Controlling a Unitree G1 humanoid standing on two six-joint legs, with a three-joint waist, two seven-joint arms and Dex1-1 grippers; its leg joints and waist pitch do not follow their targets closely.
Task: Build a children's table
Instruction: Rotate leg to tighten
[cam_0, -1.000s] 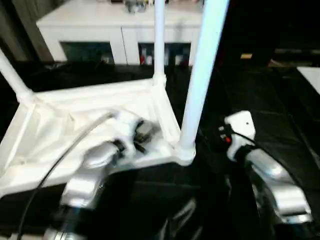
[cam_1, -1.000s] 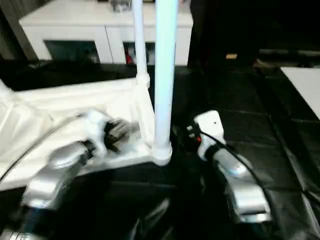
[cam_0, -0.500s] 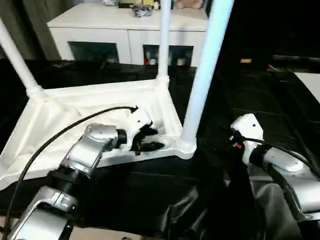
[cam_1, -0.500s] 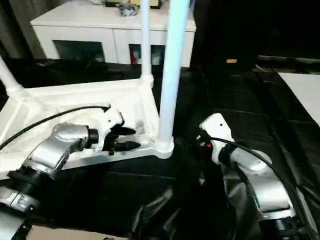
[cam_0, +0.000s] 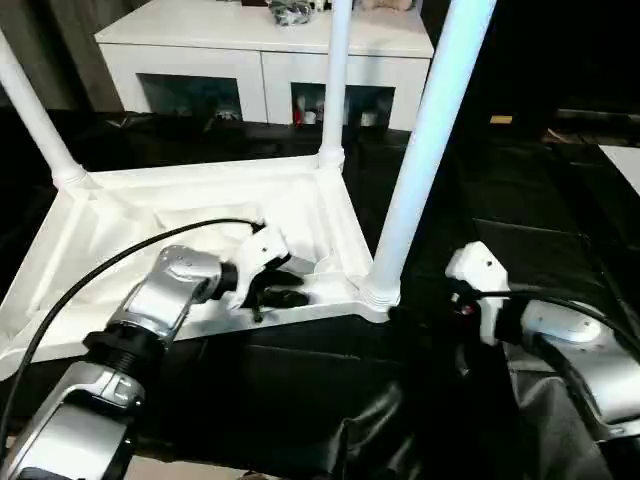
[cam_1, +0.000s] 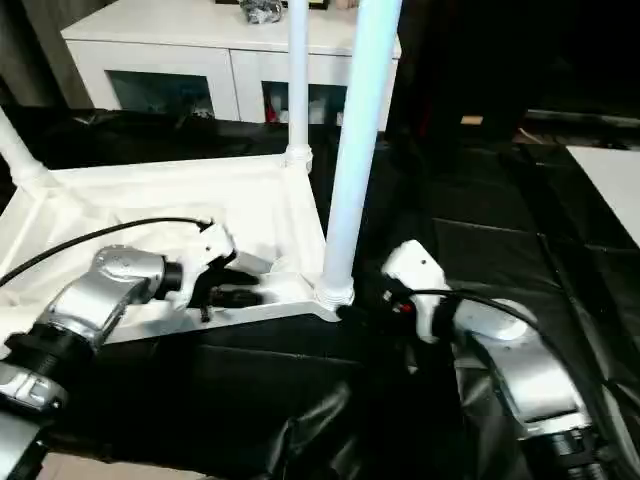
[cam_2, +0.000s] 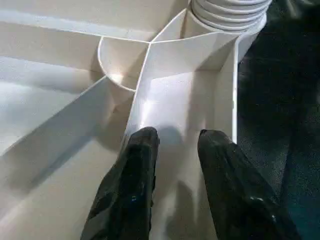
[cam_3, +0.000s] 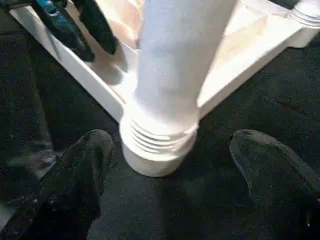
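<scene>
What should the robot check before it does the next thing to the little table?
1. Tabletop lies upside down on the black cover: ok.
2. Near leg stands upright in its corner socket: ok; whether it is fully seated, cannot tell.
3. Right gripper is open, one finger on each side of that socket, not touching it: ok.
4. Left gripper points into the ribbed underside beside that corner, with a small gap between its fingers and nothing in it: ok.
5. Two more legs stand up, the far leg and the left leg: ok.
6. Fourth leg fitted: cannot tell.
</scene>
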